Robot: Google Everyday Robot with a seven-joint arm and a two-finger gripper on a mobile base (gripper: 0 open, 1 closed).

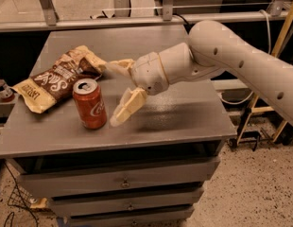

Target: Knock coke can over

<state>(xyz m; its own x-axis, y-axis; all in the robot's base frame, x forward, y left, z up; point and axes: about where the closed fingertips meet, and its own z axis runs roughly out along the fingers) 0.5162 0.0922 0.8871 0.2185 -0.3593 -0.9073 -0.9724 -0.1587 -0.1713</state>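
The coke can, red-orange with white script and a silver top, stands upright on the grey table near its front left. My gripper is just to the right of the can, open, with one cream finger angled down close beside the can and the other finger reaching toward the chip bag. The near fingertip is almost touching the can's right side. The white arm comes in from the right.
A brown-and-cream chip bag lies behind and left of the can. The table sits on grey drawers. A small object stands off the left edge. A metal rail and glass run behind the table.
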